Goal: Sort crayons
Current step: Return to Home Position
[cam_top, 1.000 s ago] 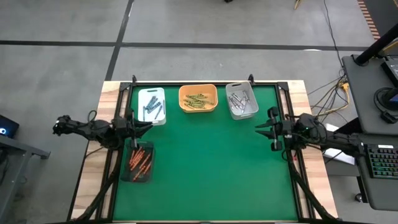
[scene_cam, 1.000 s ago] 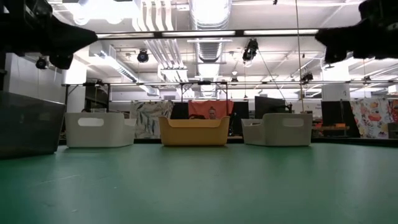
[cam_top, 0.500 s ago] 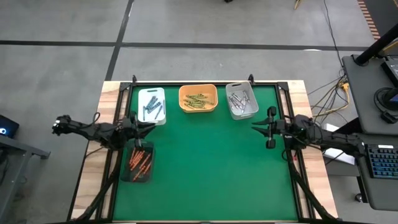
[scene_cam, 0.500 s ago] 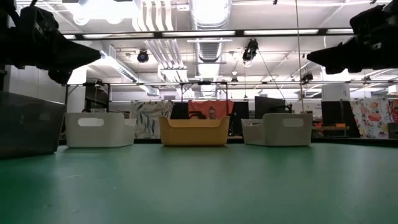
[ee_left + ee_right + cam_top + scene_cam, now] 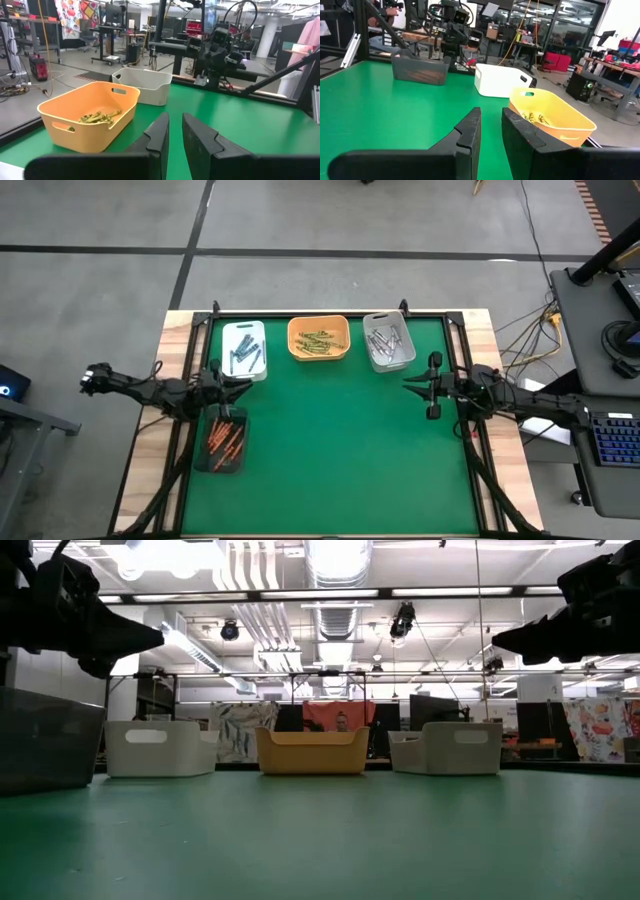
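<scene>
Your left jaws and right jaws hover clenched, empty, at opposite surface [image 5: 330, 442] edges; crayons [image 5: 318, 341] lie in bins [image 5: 291, 338].

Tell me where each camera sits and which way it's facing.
High: overhead, straight down on the green table; shows left claw and right claw.
Low: tabletop height, facing the far bins; arms in upper corners.
Left wrist: facing the right arm; own claw in foreground.
Right wrist: facing the left arm; own claw in foreground.
Shared: both wrists see the orange bin.
</scene>
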Robot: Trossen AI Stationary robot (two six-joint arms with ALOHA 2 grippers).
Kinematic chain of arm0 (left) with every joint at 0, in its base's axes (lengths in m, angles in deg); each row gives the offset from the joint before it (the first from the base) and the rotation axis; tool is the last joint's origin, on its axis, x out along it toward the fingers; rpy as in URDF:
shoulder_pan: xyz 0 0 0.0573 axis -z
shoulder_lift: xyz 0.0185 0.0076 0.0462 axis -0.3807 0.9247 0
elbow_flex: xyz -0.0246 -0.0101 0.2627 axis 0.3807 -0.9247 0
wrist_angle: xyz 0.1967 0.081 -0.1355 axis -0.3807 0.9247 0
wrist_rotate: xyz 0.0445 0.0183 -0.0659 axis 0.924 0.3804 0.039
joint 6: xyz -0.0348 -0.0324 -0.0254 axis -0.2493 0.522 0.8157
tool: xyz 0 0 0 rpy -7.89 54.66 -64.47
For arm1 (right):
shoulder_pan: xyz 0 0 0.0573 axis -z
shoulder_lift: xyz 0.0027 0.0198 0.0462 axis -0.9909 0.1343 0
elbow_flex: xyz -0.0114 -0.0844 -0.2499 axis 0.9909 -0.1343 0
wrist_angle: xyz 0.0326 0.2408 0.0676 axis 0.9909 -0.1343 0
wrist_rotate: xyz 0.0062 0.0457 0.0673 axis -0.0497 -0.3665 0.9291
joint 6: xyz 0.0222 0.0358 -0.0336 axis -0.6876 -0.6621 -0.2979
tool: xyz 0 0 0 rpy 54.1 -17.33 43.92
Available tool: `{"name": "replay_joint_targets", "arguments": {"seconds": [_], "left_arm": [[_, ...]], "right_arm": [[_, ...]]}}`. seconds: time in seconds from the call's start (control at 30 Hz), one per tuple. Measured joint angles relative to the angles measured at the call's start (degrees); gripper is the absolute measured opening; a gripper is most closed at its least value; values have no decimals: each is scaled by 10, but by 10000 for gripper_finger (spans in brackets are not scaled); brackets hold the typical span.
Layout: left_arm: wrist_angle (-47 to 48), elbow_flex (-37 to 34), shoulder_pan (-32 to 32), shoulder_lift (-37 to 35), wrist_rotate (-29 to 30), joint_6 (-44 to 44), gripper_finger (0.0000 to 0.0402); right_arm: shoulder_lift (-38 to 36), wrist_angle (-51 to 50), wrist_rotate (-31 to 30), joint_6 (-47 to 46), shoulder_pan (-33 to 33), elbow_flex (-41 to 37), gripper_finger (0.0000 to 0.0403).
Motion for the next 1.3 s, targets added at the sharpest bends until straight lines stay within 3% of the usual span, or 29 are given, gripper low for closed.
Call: {"name": "replay_joint_targets", "arguments": {"seconds": [0.33, 0.57, 0.63, 0.77, 0.97, 1.3], "left_arm": [[-1, 0, 0, 14, 0, 0, 36], [-2, 1, 0, 19, 0, 0, 36], [-3, 1, 0, 21, 0, 0, 36], [0, 1, 0, 24, 0, 0, 36], [-2, 1, 0, 29, -1, 0, 36], [-1, 1, 0, 37, -1, 0, 36]], "right_arm": [[0, 0, 0, -1, 0, 0, 68], [-38, 1, -10, 3, -59, 0, 68], [-39, 9, -58, -22, -74, 0, 68], [-39, 8, -215, -118, -89, 0, 68], [-39, 2, -180, -113, -94, 0, 68], [-39, 32, -199, -179, -108, -1, 68]]}}
